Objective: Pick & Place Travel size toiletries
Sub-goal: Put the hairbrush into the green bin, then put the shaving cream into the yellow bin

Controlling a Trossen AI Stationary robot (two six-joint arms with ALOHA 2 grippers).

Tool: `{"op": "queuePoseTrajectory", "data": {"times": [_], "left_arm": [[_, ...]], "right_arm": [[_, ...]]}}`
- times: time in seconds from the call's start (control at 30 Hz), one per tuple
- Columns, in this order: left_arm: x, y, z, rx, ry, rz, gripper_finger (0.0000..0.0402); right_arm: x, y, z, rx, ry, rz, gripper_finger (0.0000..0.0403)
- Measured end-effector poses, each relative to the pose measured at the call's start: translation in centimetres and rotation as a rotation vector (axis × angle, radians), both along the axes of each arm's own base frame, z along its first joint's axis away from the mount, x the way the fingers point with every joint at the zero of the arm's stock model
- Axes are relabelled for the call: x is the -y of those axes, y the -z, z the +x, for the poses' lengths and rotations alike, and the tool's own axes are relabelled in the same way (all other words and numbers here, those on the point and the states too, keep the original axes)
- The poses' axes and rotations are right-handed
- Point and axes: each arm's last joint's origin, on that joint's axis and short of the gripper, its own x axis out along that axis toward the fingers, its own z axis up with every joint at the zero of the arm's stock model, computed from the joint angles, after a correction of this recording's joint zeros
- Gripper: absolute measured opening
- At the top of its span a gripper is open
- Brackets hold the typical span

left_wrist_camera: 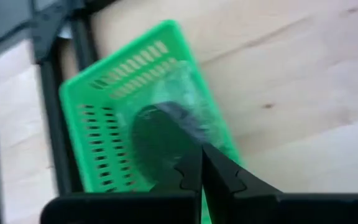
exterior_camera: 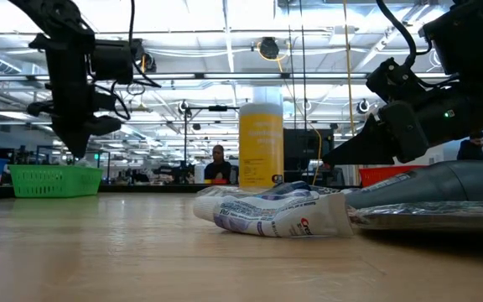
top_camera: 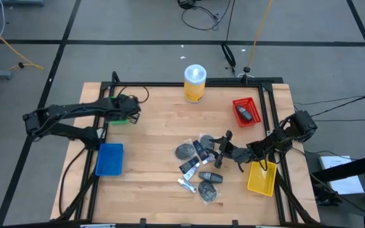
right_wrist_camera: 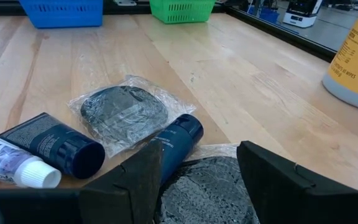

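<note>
Fingers of the left gripper point(left_wrist_camera: 202, 171) are pressed shut, with nothing seen between them. It hangs over the green bin point(top_camera: 120, 116) at the back left of the table point(top_camera: 157, 114). A dark round packet point(left_wrist_camera: 160, 134) in clear wrap lies inside that bin. A blue bin point(top_camera: 109, 158) sits near the front left, well apart from the pile.

The toiletries lie in a loose pile in the middle: a round packet point(top_camera: 185, 151), small dark tubes point(top_camera: 199, 150), a white tube point(top_camera: 185, 185) and one more packet point(top_camera: 208, 194) at the front. A yellow can point(top_camera: 194, 83) stands at the back.

The right gripper point(top_camera: 222, 149) is low at the right side of the pile, its fingers point(right_wrist_camera: 135, 177) spread wide over a grey round packet point(right_wrist_camera: 207, 196). I cannot tell if they touch it. A red bin point(top_camera: 246, 111) holds one dark thing. A yellow bin point(top_camera: 262, 178) sits just beside the right arm.
</note>
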Motion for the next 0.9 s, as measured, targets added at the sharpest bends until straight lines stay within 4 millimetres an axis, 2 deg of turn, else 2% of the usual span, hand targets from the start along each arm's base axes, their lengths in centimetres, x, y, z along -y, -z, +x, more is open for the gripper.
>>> {"op": "queuePoseTrajectory", "data": {"times": [0.23,0.53,0.7,0.9], "left_arm": [[-1.3,1.3,0.1,0.067,-0.017,0.019,0.0004],[-1.5,3.1,-1.4,0.053,-0.074,-0.05,0.0003],[-1.6,3.0,-1.8,0.022,-0.087,-0.068,0.001],[-1.5,1.6,-1.9,-0.04,-0.091,-0.107,0.0007]], "right_arm": [[0.0,0.0,0.0,0.001,0.001,0.003,0.02],[0.0,0.0,0.0,0.002,0.001,0.004,0.02],[0.0,0.0,0.0,0.002,0.001,0.004,0.02],[0.0,0.0,0.0,0.002,0.001,0.004,0.02]]}}
